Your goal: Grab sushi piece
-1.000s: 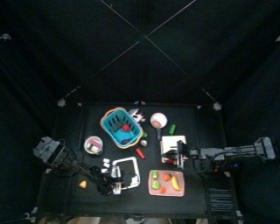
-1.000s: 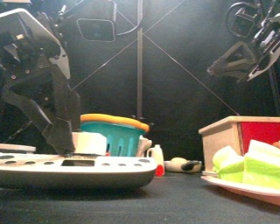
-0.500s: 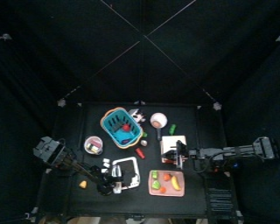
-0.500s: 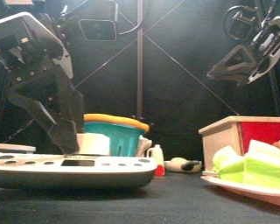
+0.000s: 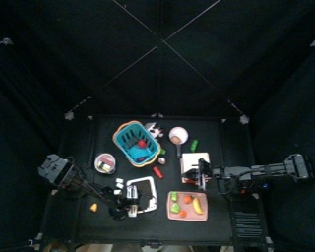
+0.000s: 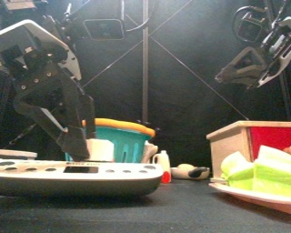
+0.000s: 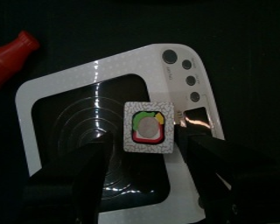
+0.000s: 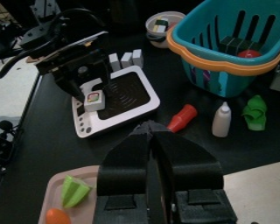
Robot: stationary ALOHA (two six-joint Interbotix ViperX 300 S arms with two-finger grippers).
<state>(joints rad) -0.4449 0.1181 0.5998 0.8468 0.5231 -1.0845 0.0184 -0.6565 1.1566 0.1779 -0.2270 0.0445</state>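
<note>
While the left gripper (image 7: 140, 175) hangs with fingers spread wide on either side of the sushi piece (image 7: 150, 128), which sits on the white flat device (image 7: 73, 114) near the surface's front left, it should now close on the piece. The right gripper (image 8: 154, 162) is clenched, empty. The front view hides the piece.

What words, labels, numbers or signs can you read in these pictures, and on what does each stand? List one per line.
None can be read.
White flat device: its display strip in the front view is too blurred to read.
Its round buttons: no marks can be made out.
</note>
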